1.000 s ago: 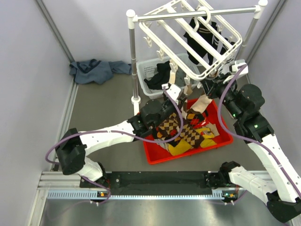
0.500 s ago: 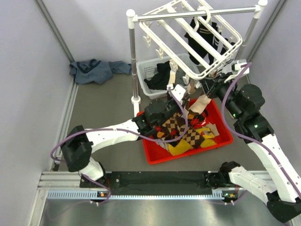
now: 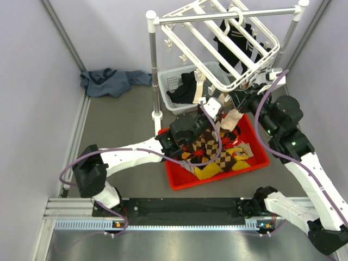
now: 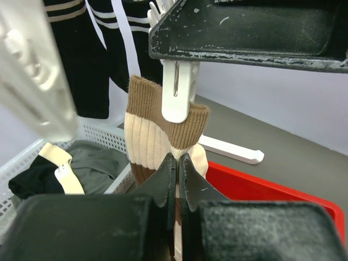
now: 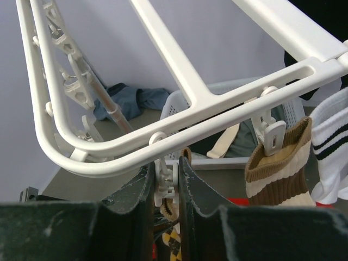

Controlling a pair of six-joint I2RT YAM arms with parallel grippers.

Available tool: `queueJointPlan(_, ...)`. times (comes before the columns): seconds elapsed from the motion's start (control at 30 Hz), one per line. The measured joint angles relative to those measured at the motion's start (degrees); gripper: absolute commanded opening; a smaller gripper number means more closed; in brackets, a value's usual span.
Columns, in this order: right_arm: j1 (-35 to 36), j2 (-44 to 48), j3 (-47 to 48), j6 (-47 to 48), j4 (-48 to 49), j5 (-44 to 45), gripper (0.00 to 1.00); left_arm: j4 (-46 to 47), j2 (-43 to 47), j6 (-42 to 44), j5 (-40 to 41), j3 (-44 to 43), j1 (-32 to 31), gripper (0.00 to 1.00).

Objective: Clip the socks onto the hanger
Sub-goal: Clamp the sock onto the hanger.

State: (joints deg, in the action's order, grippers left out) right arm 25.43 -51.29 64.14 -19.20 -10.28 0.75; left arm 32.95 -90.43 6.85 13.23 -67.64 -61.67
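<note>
The white hanger (image 3: 217, 49) hangs tilted from the rack rod. My left gripper (image 3: 213, 109) is shut on a brown, tan and cream sock (image 4: 144, 130), pinching it just below its cuff (image 4: 177, 160). A white clip (image 4: 176, 92) sits over that cuff. My right gripper (image 3: 235, 100) is shut on that clip (image 5: 165, 182) under the hanger's near bar (image 5: 217, 114), with the brown cuff showing just beneath. Another brown and cream sock (image 5: 274, 174) hangs clipped to the right. Several argyle socks (image 3: 215, 155) lie in the red tray (image 3: 179, 182).
Black socks with white stripes (image 3: 239, 41) hang on the hanger, and a white striped sock (image 5: 331, 141) hangs at the right. A white basket (image 3: 174, 81) of dark clothes stands behind the tray. The rack post (image 3: 153, 65) stands left of it. A blue cloth (image 3: 111, 81) lies far left.
My left gripper has risen up and to the right with the sock, bringing its cuff up to the clip. The right gripper has stayed at the hanger's edge.
</note>
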Motion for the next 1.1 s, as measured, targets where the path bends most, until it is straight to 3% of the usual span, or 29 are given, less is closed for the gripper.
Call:
queueJointPlan(0.83,0.0,-1.01,0.02,-0.22,0.09,-0.35,0.02,-0.07,-1.49,2.54,1.49,-3.17,-0.76,0.0)
queueJointPlan(0.93,0.0,-1.01,0.02,-0.42,0.28,-0.33,0.11,0.02,-1.97,2.56,1.57,-3.63,-0.85,0.0)
queueJointPlan(1.1,0.0,-0.96,0.0,-0.57,0.66,-0.09,0.36,0.04,-2.01,2.56,1.68,-3.72,-1.09,0.03)
